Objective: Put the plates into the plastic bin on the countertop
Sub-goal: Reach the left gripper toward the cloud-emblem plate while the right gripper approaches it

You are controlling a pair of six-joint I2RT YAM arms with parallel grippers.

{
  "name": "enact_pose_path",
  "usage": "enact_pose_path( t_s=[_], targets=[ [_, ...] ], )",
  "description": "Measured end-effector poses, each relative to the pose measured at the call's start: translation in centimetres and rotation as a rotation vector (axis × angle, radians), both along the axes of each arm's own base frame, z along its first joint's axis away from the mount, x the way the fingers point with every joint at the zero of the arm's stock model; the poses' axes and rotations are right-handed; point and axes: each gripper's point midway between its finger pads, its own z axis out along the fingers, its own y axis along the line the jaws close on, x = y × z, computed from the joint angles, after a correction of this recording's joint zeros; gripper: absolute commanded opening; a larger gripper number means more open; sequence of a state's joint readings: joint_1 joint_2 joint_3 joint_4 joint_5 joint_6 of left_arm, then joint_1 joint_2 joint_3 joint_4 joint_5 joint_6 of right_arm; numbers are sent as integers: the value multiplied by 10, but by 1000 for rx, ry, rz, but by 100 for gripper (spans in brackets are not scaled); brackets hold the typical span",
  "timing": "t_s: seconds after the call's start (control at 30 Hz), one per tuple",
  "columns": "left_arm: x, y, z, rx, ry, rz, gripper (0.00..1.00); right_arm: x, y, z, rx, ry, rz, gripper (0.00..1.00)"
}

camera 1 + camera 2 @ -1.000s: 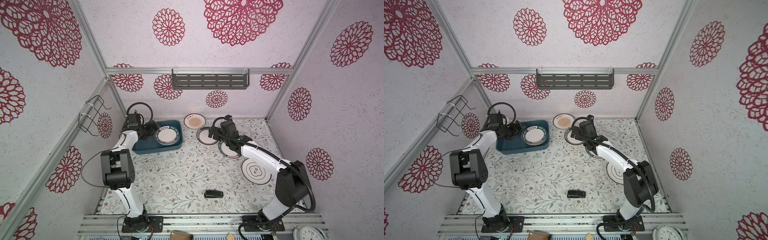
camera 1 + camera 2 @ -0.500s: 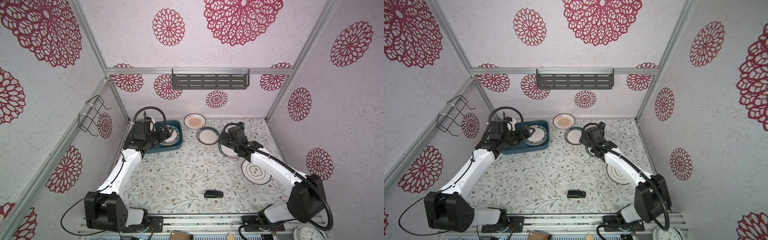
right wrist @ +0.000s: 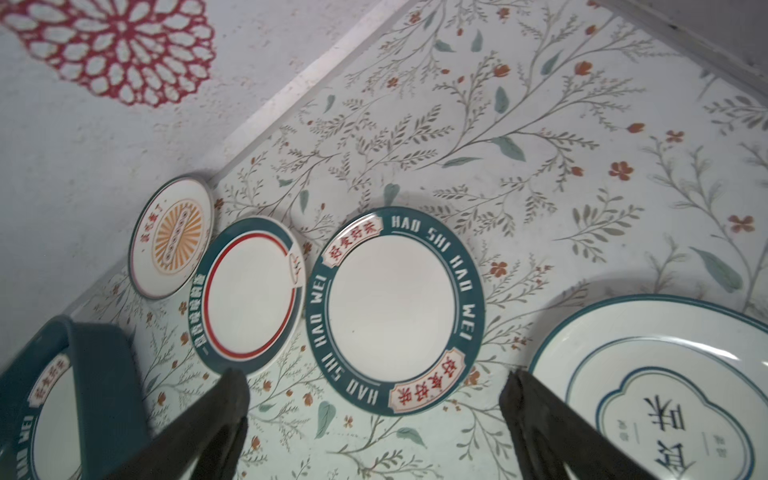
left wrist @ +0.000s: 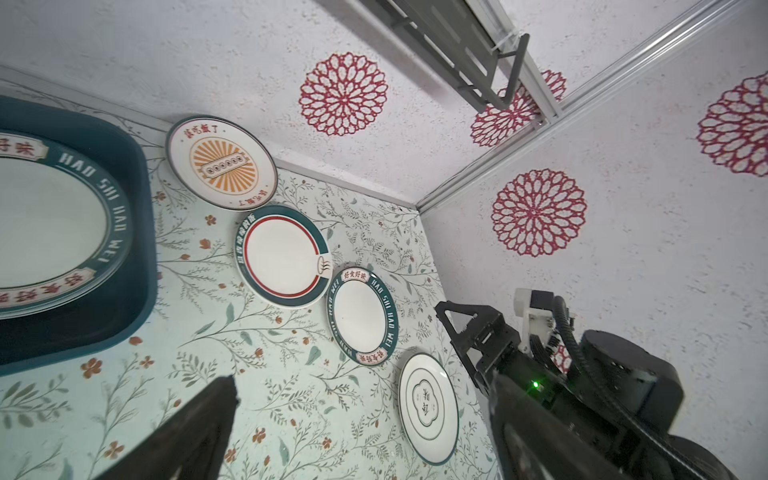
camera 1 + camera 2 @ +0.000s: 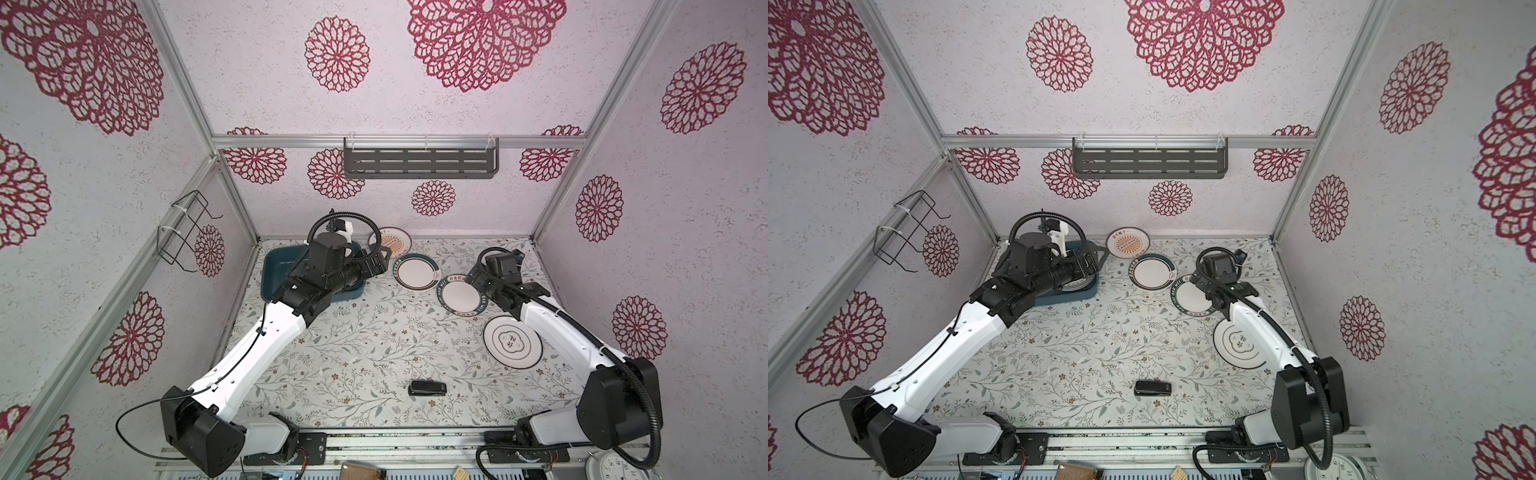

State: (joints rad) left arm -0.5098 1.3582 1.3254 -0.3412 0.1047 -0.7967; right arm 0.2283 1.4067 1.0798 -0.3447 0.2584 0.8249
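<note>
We see the plastic bin at the back left of the countertop, much of it hidden in both top views under the left arm. The left wrist view shows one teal-rimmed plate lying flat inside it. Four more plates run in a loose line from the back wall toward the right: the sunburst plate close against the wall, the red-ringed plate, the lettered plate and, apart from them, the cloud-emblem plate. The first three sit rim to rim or nearly so. A small black object lies alone near the front; a slotted shelf and a wire rack hang on the walls, well clear.

The left gripper juts past the bin's right edge, just beside the sunburst and red-ringed plates — jaws spread wide, nothing between them. The right gripper hovers by the lettered plate, jaws equally wide and empty; its arm partly covers that plate's right rim in both top views.
</note>
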Motion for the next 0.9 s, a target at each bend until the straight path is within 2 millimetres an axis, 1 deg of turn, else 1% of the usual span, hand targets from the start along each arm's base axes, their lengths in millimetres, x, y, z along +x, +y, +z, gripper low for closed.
enact_pose_path(
  t_s=[0.1,0.2,0.27,0.37,0.47,0.53,0.6,0.67,0.77,0.83,0.9],
  targets=[
    [9,-14,-4,-49,-7,-35,97,-2,-43,-10,30,36,-92,99],
    [21,-25,-19,-61,27,-51,97,-6,-81,-15,54,54,-179,99],
    [27,-33,-30,-56,54,-67,97,-13,-100,-24,63,74,-226,99],
    [34,-44,-43,-37,88,-106,97,-28,-125,-44,96,121,-286,99],
    [39,-60,-51,13,112,-171,97,-45,-153,-61,133,157,-359,99],
    [40,-74,-57,75,123,-227,97,-56,-168,-71,156,175,-407,99],
    [38,-87,-64,132,134,-279,97,-66,-176,-82,180,191,-432,99],
    [34,-103,-72,185,137,-338,97,-71,-175,-94,197,219,-425,99],
    [24,-121,-87,245,146,-419,97,-67,-168,-109,213,231,-365,99],
    [18,-128,-97,269,162,-460,97,-61,-163,-118,234,228,-309,99],
    [15,-134,-102,283,167,-490,97,-59,-163,-124,237,228,-280,99]
  ],
)
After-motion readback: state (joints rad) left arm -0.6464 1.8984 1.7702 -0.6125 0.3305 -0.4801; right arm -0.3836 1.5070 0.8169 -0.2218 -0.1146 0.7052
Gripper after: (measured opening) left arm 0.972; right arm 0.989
